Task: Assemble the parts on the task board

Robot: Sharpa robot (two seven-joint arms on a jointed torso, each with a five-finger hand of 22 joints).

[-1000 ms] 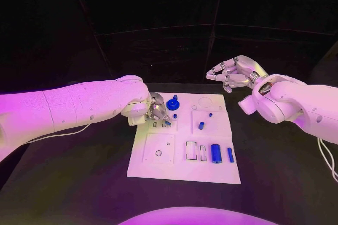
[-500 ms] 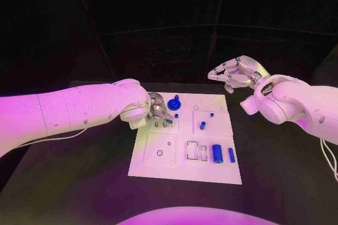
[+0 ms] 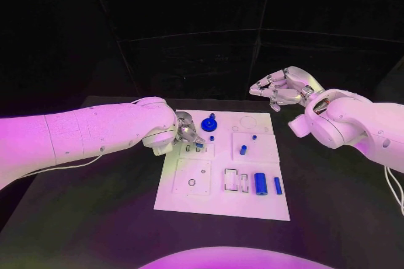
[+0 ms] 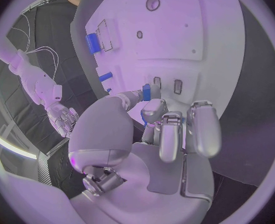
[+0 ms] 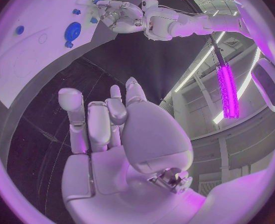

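A black table [image 3: 93, 222] stretched across the foreground under coloured light, its dark matte top running out toward a far edge. Behind it stood black wall panels [image 3: 194, 65], divided by thin pale seams. A thin white cable [image 3: 72, 162] trailed over the table's left side, and another white cable [image 3: 394, 190] hung near the right edge.

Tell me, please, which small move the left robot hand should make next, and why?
Probably lower the small blue part into a slot on the task board. The left robot hand pinches it just above two small open slots, while the right robot hand hovers off the board, holding nothing.
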